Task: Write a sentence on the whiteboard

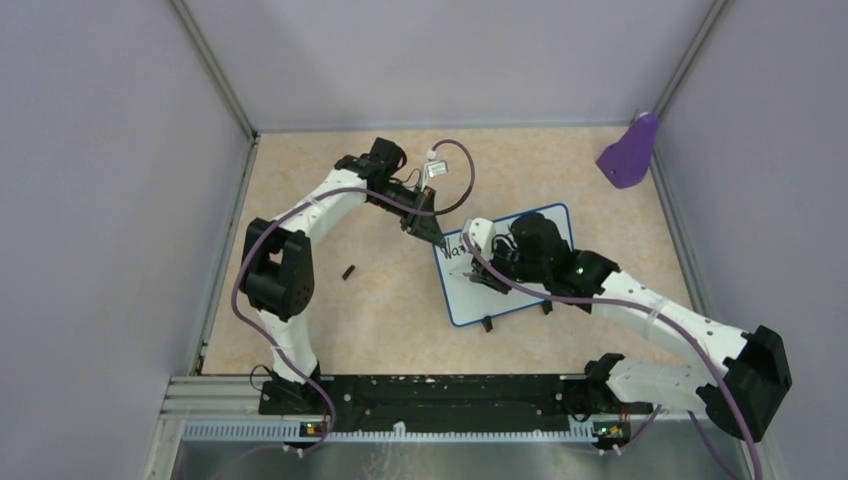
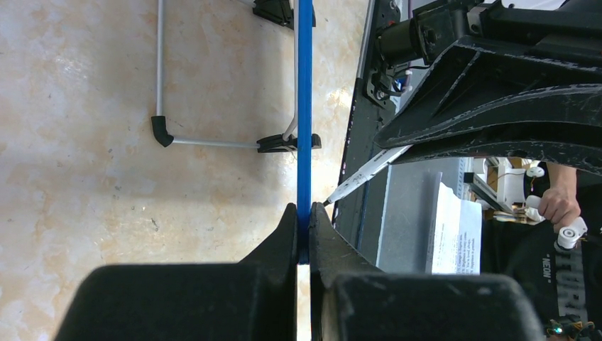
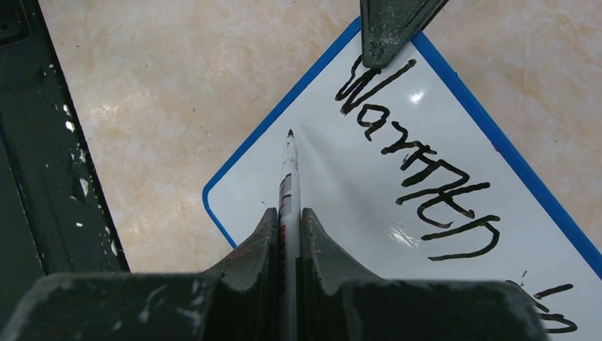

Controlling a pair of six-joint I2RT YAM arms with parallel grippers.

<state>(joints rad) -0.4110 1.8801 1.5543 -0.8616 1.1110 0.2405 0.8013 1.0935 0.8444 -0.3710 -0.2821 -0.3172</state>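
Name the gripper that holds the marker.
The right gripper: it pinches the marker, which points at the whiteboard. The left gripper clamps the whiteboard's edge instead.

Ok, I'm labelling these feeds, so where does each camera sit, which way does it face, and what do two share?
Top external: above and behind the robot, facing down at the table; both arms show, meeting at the whiteboard.
Left wrist: on the left arm, facing along the left gripper, shut on the whiteboard's blue rim, seen edge-on.
Right wrist: on the right arm, facing down past the right gripper, shut on the marker, at the sentence.
Shared: both wrist views show whiteboard, marker and the other gripper.
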